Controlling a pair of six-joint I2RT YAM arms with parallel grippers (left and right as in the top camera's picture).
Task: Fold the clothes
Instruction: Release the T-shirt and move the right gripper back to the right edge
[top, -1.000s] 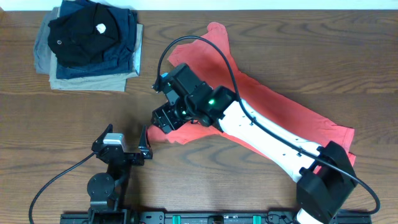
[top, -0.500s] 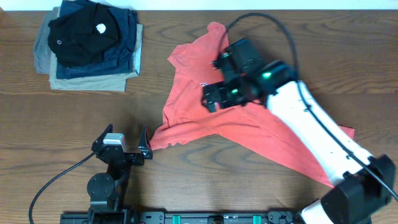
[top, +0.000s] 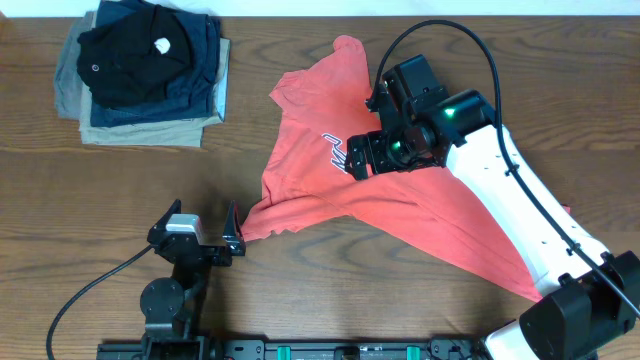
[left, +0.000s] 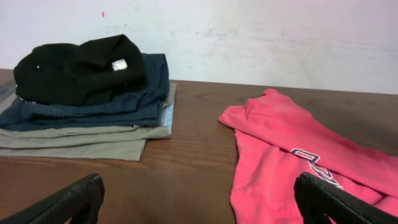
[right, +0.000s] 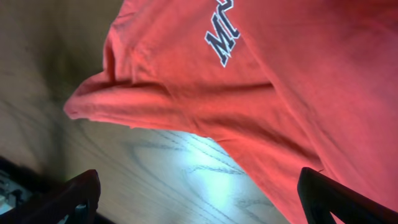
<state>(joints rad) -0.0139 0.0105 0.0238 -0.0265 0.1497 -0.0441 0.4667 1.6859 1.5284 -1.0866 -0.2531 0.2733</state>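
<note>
jaws spread and empty, left gripper (top: 197, 238) sits at near edge of brown wooden table (top: 90, 200). beyond it, crumpled coral-red cotton t-shirt with white lettering (top: 300, 190) lies mid-table, right gripper (top: 352, 158) over it, fingers wide apart, gripping nothing. far left, stack of folded black, navy and khaki garments (top: 150, 80).
</note>
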